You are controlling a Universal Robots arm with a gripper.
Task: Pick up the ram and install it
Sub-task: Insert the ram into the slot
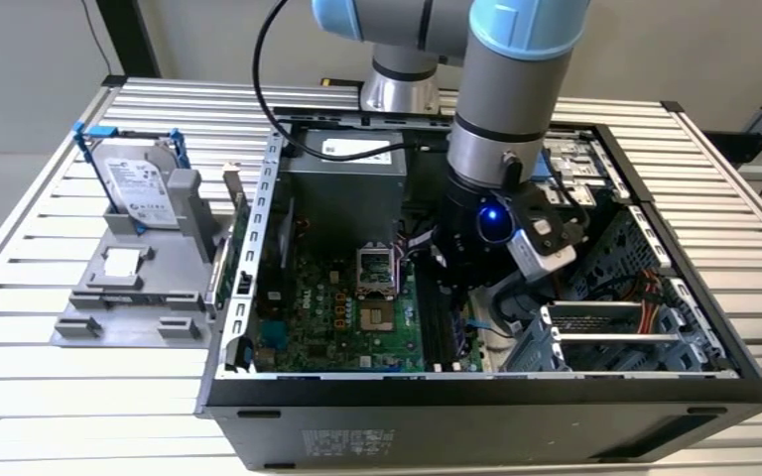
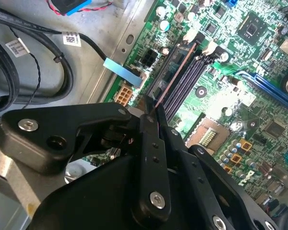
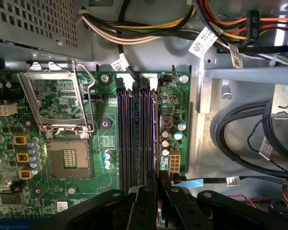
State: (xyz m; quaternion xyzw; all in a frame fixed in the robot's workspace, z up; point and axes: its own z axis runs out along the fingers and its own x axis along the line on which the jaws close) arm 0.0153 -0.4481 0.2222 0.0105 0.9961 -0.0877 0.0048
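The ram (image 3: 157,129) is a thin stick seen edge-on, upright along the black slots (image 3: 134,134) of the green motherboard (image 3: 105,124). It stands at the slot nearest the board's edge. I cannot tell how deep it sits. My gripper (image 3: 159,179) is shut on the stick's middle. In the second wrist view the black fingers (image 2: 151,143) pinch the ram (image 2: 175,64), which runs away from my gripper (image 2: 151,112) over the slots (image 2: 185,84). In the exterior view the arm (image 1: 507,119) reaches down into the open computer case (image 1: 487,392).
A CPU socket (image 3: 62,158) with its raised metal frame lies beside the slots. Black cables (image 3: 240,134) and a wire bundle (image 3: 134,33) crowd the case wall. Outside the case at the exterior view's left, a silver hard drive (image 1: 136,183) in a blue frame stands on a grey holder (image 1: 130,288).
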